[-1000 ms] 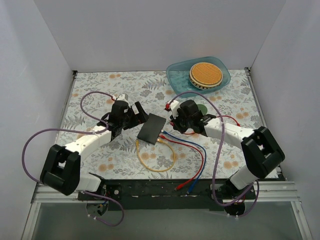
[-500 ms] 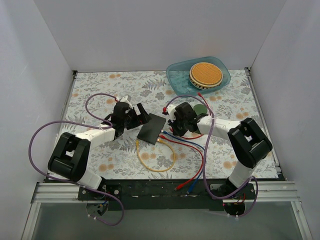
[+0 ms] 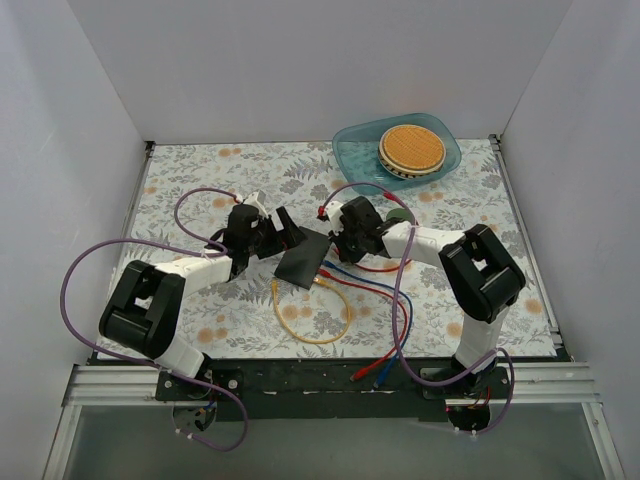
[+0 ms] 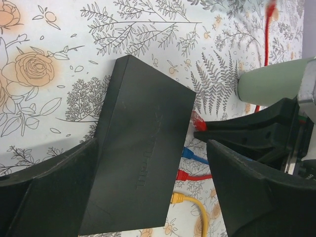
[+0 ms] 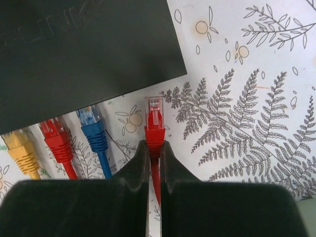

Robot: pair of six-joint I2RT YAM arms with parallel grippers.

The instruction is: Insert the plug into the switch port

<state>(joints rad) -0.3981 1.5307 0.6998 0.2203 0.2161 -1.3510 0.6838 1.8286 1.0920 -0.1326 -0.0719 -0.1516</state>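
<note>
From above, we see the switch (image 3: 303,260) in the middle of the table (image 3: 190,180), with the left gripper (image 3: 283,236) at its 10 o'clock and the right gripper (image 3: 335,243) at its 2 o'clock. In the left wrist view the left fingers (image 4: 54,192) stand wide apart at 8 and 4 o'clock, straddling the switch unclamped; whether the 8 o'clock one touches it we cannot tell. Along the switch's 3 o'clock edge the blue cable (image 4: 190,154), red cable (image 4: 183,174) and yellow cable (image 4: 177,198) are seated, and the plug (image 4: 198,121) hangs just past them at the switch's 2 o'clock. The lid's raised lettering is unreadable here. In the right wrist view the right gripper is clenched on the red boot just behind the plug (image 5: 155,116), which points to 12 o'clock, just short of the switch's edge and just beside the blue cable; the port itself is hidden. At 11 o'clock we read "LINK", its start cut off. We judge the plug light, hard and brittle at its clear latch, and its cord limp, so the boot is the right hold. The switch looks light and smooth, likely to slide unless braced at its sides.
</note>
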